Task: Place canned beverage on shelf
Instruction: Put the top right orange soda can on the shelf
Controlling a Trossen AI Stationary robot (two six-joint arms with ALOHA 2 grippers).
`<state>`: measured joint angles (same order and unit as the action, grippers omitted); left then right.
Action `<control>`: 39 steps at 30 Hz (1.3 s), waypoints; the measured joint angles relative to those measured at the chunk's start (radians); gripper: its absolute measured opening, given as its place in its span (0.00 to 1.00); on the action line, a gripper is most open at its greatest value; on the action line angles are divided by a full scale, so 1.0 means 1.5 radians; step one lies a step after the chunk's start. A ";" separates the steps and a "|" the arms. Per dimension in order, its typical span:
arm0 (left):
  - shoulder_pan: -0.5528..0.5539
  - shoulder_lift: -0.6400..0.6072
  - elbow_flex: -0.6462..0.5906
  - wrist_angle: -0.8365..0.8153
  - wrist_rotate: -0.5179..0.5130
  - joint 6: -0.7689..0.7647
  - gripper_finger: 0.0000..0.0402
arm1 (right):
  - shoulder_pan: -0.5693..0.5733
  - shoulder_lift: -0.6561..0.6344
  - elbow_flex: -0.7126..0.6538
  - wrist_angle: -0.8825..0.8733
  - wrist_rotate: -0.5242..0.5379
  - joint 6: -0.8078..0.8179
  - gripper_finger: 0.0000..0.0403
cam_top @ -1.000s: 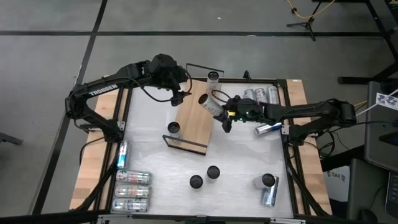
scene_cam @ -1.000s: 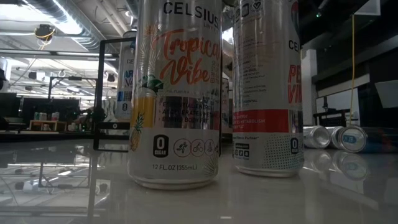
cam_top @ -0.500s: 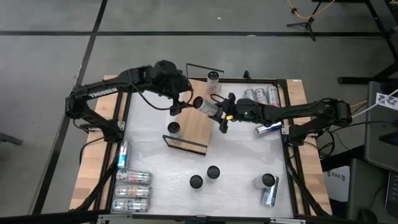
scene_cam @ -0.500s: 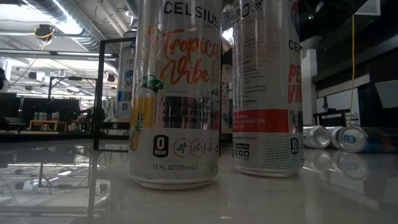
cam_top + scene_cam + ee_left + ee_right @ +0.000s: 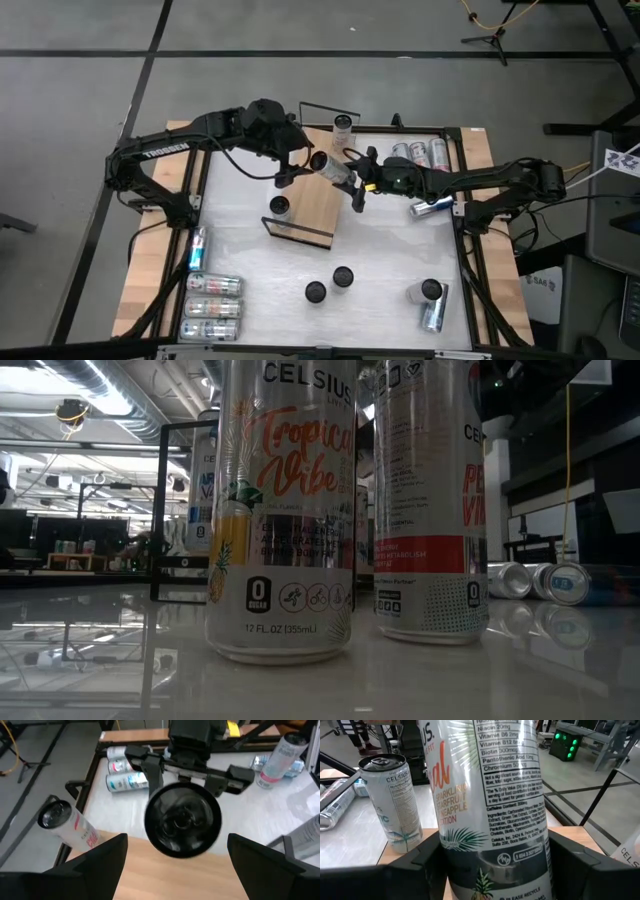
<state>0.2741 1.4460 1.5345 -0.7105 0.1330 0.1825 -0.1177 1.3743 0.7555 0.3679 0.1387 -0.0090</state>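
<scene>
Two grippers meet over the far end of the shelf (image 5: pixel 312 203). Right gripper (image 5: pixel 352 180) clamps a canned beverage (image 5: pixel 330 169), held tilted in the air, its top pointing toward 10 o'clock in the high view; the right wrist view shows the label filling the space between the fingers (image 5: pixel 415 862). Left gripper (image 5: pixel 288 165) sits just beside the can's top, at its 9 o'clock, fingers (image 5: pixel 97 857) spread wide with nothing between them; its wrist camera looks straight at the can's dark end. Contact between left fingers and can: cannot tell.

The shelf lies diagonally on the table (image 5: pixel 390 260). One upright can (image 5: pixel 279 207) stands on its near end by the wire rail (image 5: pixel 296 235). Another can (image 5: pixel 343 124) stands at 12 o'clock, on the board's far end. Two upright cans (image 5: pixel 329 284) sit at 6 o'clock.
</scene>
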 joint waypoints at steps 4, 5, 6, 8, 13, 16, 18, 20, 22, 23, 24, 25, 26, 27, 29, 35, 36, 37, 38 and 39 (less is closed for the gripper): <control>0.000 0.000 0.000 0.024 0.000 0.000 0.84 | 0.000 0.000 0.000 0.003 -0.009 0.000 0.63; 0.000 0.000 0.000 0.026 0.000 0.000 0.84 | 0.000 0.000 0.000 0.005 -0.011 0.000 0.63; 0.000 0.000 0.000 0.028 0.000 0.000 0.84 | 0.000 0.000 0.000 0.006 -0.011 0.000 0.63; 0.000 0.000 0.000 0.032 0.000 0.000 0.84 | 0.000 0.000 0.000 0.011 -0.012 0.000 0.63; -0.001 0.000 0.000 0.045 0.000 -0.022 0.84 | 0.000 0.000 0.000 0.028 -0.012 0.001 0.63; -0.002 0.000 0.000 0.051 0.000 -0.028 0.84 | 0.000 0.000 0.000 0.032 -0.011 0.001 0.63; -0.002 0.000 0.000 0.052 0.000 -0.029 0.84 | 0.000 -0.001 0.000 0.032 -0.011 0.001 0.63; -0.002 0.000 0.000 0.052 0.000 -0.030 0.84 | 0.000 -0.001 0.000 0.032 -0.011 0.001 0.63; -0.002 0.000 0.000 0.052 0.000 -0.033 0.84 | 0.000 -0.001 0.000 0.032 -0.011 0.001 0.63; -0.002 0.000 0.000 0.052 0.000 -0.037 0.84 | 0.000 -0.001 0.000 0.032 -0.011 0.002 0.63; -0.002 0.000 0.000 0.052 0.000 -0.045 0.84 | 0.000 -0.001 0.000 0.032 -0.011 0.002 0.63; -0.002 0.000 0.000 0.052 0.000 -0.049 0.84 | 0.000 -0.001 0.000 0.032 -0.011 0.002 0.63; -0.002 0.000 0.000 0.052 0.000 -0.051 0.84 | 0.000 -0.001 0.000 0.032 -0.011 0.002 0.63; -0.002 0.000 0.000 0.052 0.000 -0.051 0.84 | 0.000 -0.001 0.000 0.033 -0.011 0.002 0.63; -0.002 0.000 0.000 0.052 0.000 -0.051 0.84 | 0.000 -0.001 0.000 0.033 -0.011 0.002 0.63; -0.002 0.000 0.000 0.063 0.000 -0.060 0.84 | 0.000 -0.001 0.000 0.033 -0.011 0.003 0.63; -0.002 0.000 0.000 0.072 -0.001 -0.067 0.84 | 0.000 -0.001 0.000 0.035 -0.011 0.003 0.63; -0.002 0.000 0.000 0.081 -0.001 -0.070 0.84 | 0.000 -0.001 0.000 0.036 -0.011 0.003 0.63; -0.002 0.000 0.000 0.088 -0.001 -0.074 0.84 | 0.000 -0.001 0.000 0.036 -0.011 0.003 0.63; -0.002 0.000 0.000 0.092 -0.001 -0.074 0.84 | 0.000 -0.001 0.000 0.036 -0.011 0.003 0.63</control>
<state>0.2714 1.4460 1.5345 -0.5727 0.1315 0.0711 -0.1179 1.3724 0.7557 0.4213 0.1223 -0.0051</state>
